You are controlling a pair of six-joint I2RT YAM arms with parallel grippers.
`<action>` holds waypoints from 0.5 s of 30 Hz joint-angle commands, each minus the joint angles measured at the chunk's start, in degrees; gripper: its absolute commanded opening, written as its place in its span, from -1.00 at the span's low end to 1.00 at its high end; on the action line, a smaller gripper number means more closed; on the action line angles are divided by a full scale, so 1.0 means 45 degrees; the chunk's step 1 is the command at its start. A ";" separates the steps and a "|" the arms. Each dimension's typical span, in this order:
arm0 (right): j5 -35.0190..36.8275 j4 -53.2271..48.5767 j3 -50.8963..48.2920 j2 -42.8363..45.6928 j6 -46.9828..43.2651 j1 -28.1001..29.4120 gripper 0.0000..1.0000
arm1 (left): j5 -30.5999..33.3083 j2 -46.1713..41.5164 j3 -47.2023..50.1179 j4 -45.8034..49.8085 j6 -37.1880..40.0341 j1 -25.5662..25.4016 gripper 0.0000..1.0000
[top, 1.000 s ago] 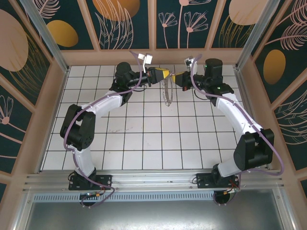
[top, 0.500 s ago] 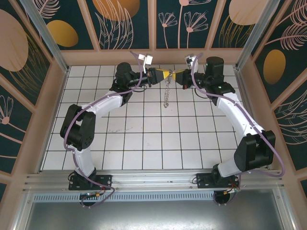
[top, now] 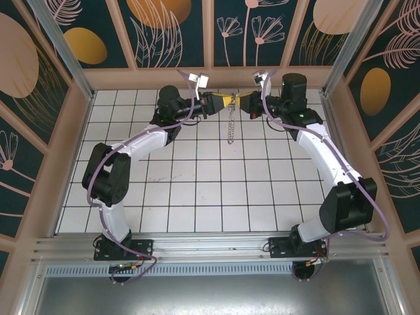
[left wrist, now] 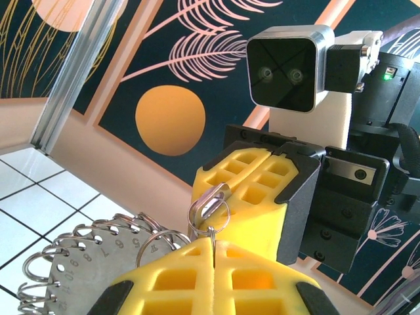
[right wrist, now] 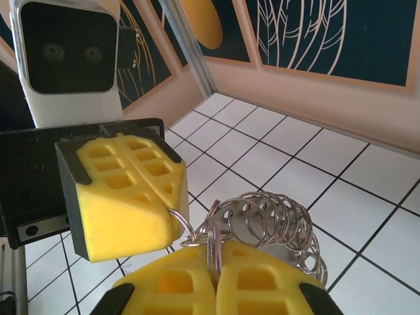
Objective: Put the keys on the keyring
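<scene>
Because the keyring point(top: 230, 126) is thin, light, floppy metal that can swing and slip, we think its stiff little rings are the best place to pinch. The left gripper point(top: 228, 102) and right gripper point(top: 241, 100) are both squeezed tight on it, high over the far tiles point(top: 197, 164).

You have a white tiled table point(top: 197, 197). Around the table stand dark teal wall panels point(top: 249, 33) with orange discs point(top: 85, 44) and pink leaves; a metal rail point(top: 210, 244) runs along the table's near edge.
</scene>
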State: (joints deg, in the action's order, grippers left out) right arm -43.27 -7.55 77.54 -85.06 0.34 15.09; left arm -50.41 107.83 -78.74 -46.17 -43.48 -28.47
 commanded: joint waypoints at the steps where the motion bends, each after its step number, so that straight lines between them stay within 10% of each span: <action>1: 0.0315 0.0357 0.0669 -0.0061 0.0034 -0.0051 -1.00 | 0.0348 -0.0382 0.0042 -0.0052 0.0284 -0.0002 -0.81; 15: -0.0337 0.0676 0.1618 -0.1815 0.0291 -0.0129 -1.00 | 0.1934 -0.1069 0.0644 0.0280 0.0770 0.0784 -0.23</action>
State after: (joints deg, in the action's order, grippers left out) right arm -42.94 -7.42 81.95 -91.24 0.60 14.96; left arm -44.05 106.00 -76.84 -44.45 -41.17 -26.72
